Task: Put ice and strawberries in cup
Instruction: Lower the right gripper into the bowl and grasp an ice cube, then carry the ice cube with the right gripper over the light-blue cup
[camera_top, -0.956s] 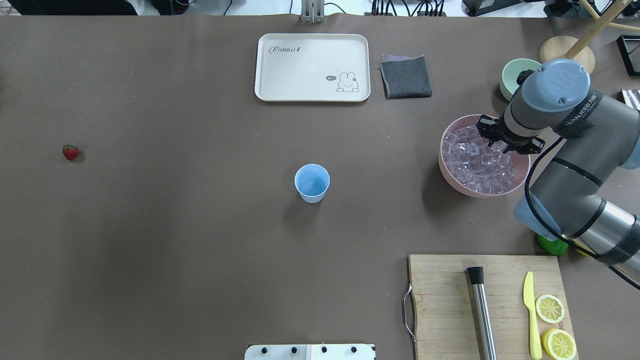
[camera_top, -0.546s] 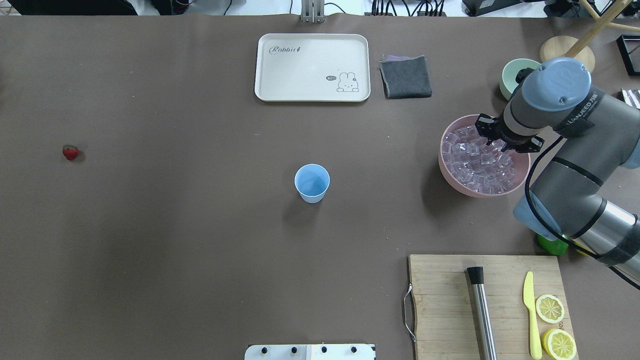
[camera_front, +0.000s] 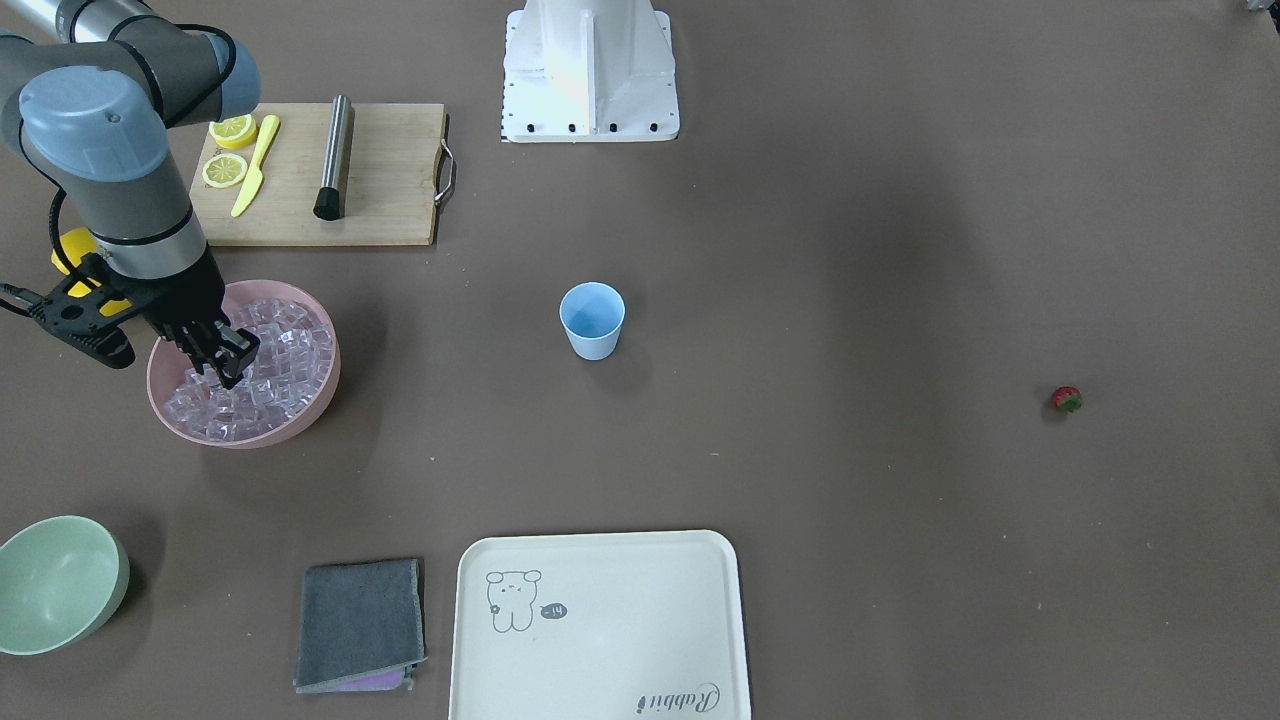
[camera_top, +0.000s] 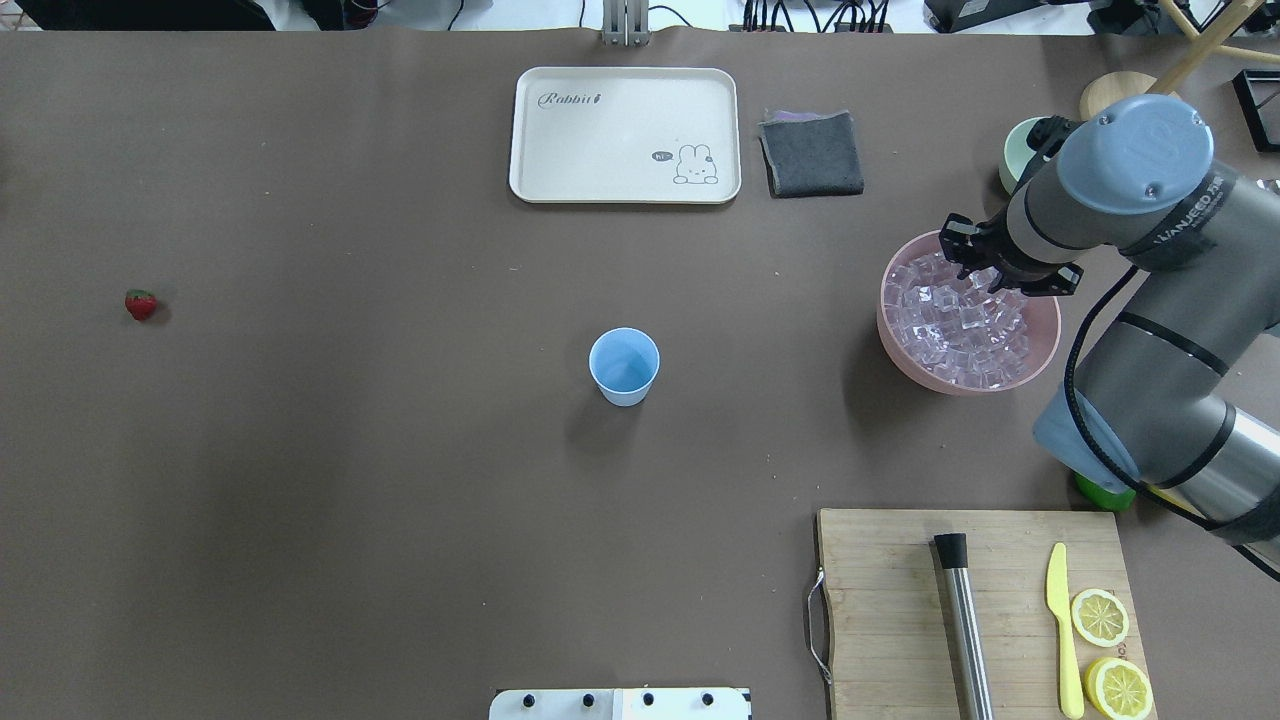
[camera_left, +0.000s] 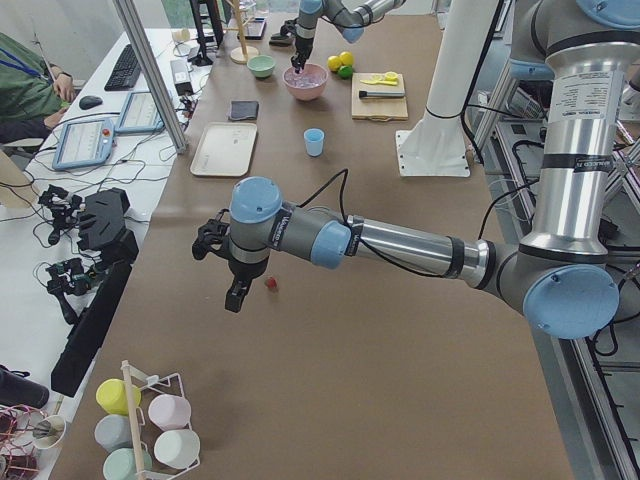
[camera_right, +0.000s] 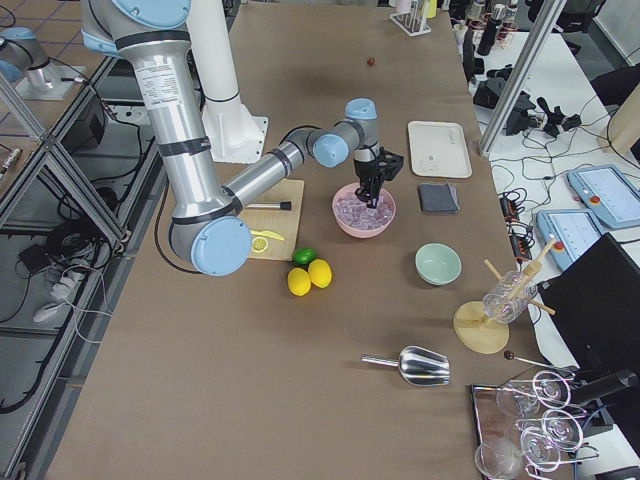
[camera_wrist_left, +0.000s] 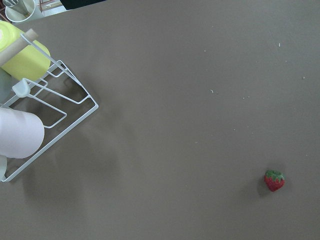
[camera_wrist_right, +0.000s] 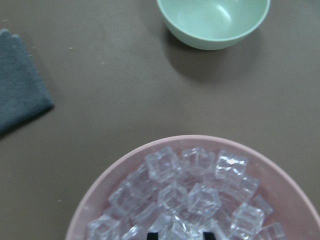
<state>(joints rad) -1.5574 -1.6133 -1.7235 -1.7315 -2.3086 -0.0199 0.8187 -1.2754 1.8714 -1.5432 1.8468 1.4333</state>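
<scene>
My right gripper (camera_top: 985, 278) hangs over the far side of the pink bowl (camera_top: 900, 345), just above the ice (camera_top: 960, 330). In the right wrist view its fingertips (camera_wrist_right: 153, 234) stand close together with a clear cube between them. The light-blue cup (camera_top: 624, 365) stands upright and empty at the table's middle. The small red strawberry (camera_top: 141, 304) lies alone far left. My left gripper (camera_left: 233, 298) shows only in the exterior left view, hanging high above the table, well away from the strawberry (camera_left: 270, 284); I cannot tell whether it is open. The left wrist view shows the strawberry (camera_wrist_left: 274, 180) at lower right.
A cutting board (camera_top: 880, 600) with a metal muddler, yellow knife and lemon halves lies front right. A cream tray (camera_top: 625, 135) and grey cloth (camera_top: 811, 152) lie at the back. A pale green bowl (camera_front: 55, 580) stands beyond the pink bowl. A cup rack (camera_wrist_left: 45, 115) is near the left arm.
My right gripper has risen out of the ice and shifted slightly toward the bowl's far rim. The cup and strawberry have not moved.
</scene>
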